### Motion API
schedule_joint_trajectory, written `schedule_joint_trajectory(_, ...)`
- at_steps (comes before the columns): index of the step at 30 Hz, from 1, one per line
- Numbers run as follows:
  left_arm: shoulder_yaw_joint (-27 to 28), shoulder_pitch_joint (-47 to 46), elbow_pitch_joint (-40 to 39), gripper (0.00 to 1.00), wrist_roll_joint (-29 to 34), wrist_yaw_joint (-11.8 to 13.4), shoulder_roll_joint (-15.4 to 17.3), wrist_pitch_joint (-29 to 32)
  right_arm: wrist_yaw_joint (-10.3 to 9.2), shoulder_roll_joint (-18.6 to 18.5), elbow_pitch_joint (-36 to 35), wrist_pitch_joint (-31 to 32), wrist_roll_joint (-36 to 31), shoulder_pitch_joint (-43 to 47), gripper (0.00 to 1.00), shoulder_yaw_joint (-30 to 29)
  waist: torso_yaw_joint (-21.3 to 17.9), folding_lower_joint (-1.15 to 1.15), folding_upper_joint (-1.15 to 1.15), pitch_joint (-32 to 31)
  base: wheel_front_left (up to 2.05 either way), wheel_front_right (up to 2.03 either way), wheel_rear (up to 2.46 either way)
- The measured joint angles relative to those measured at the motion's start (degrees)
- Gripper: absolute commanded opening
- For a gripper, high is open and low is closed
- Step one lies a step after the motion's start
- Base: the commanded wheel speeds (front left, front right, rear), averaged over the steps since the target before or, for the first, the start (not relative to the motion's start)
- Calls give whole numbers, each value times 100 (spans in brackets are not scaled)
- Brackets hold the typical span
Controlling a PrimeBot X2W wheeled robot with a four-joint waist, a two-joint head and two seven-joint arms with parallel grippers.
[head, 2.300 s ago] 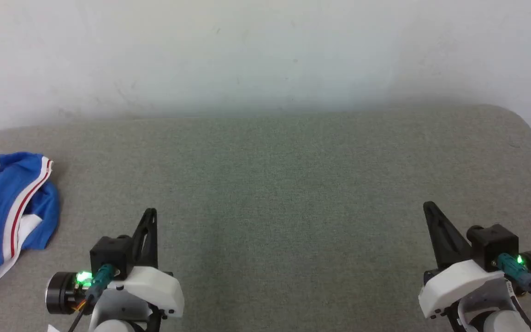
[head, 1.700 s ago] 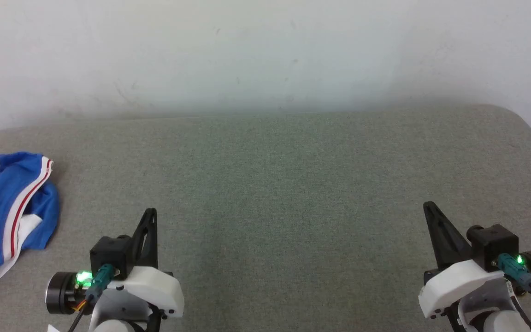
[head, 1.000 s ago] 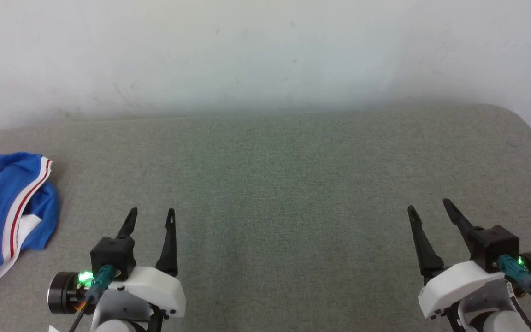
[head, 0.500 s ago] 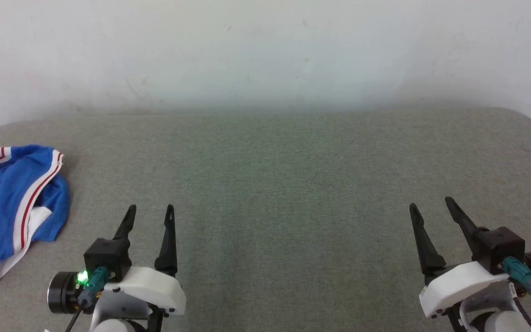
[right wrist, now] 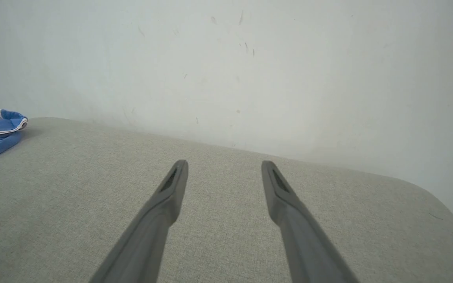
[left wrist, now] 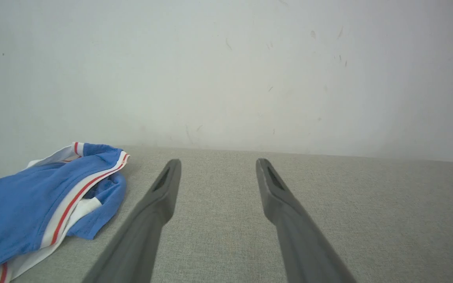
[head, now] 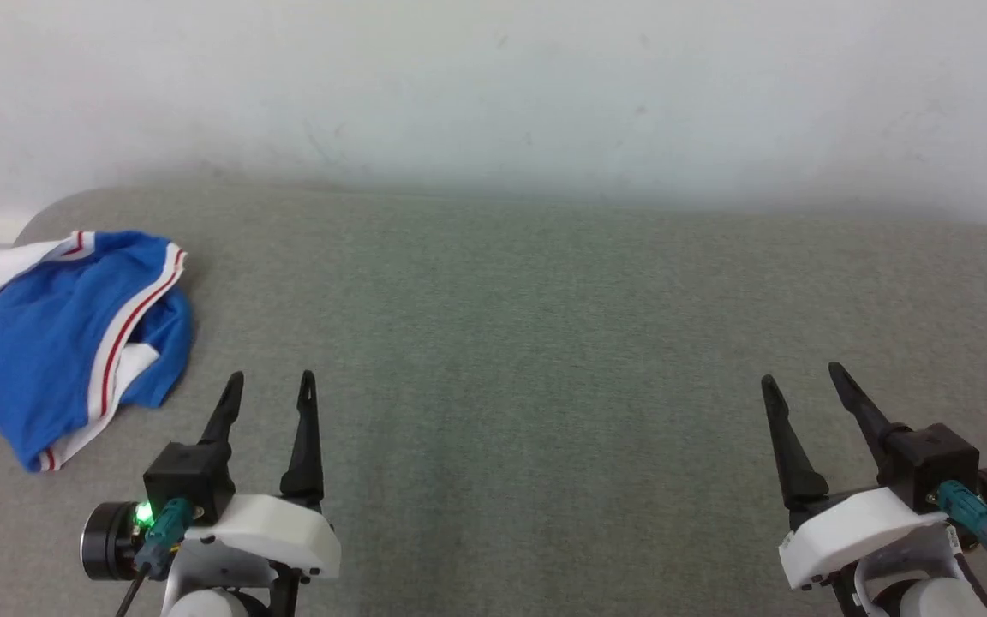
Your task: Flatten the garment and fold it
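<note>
The garment (head: 74,334) lies crumpled in a blue heap, its white-and-red stripe trim showing, ahead of my left gripper (head: 272,377) and off to its left, near but not touching. That gripper's fingers are spread wide, holding nothing, and point across the grey tabletop (head: 528,343) toward the white wall (head: 493,86). My right gripper (head: 802,374) is spread just as wide and empty, with the garment far off to its left. Both wrists are held well above the table, their fingers pointing roughly the same way.

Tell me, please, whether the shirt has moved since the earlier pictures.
No. The shirt lies as near the left rear corner of the table as before; the camera turned left instead.
</note>
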Motion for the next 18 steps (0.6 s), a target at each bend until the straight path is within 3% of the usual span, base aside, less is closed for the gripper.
schedule_joint_trajectory(18, -9, 2, -29, 100, -266, 108, 0, -202, 0, 1, -14, -169, -3, -1, 100, 27, 819, 0, 0, 79, 0, 0, 0)
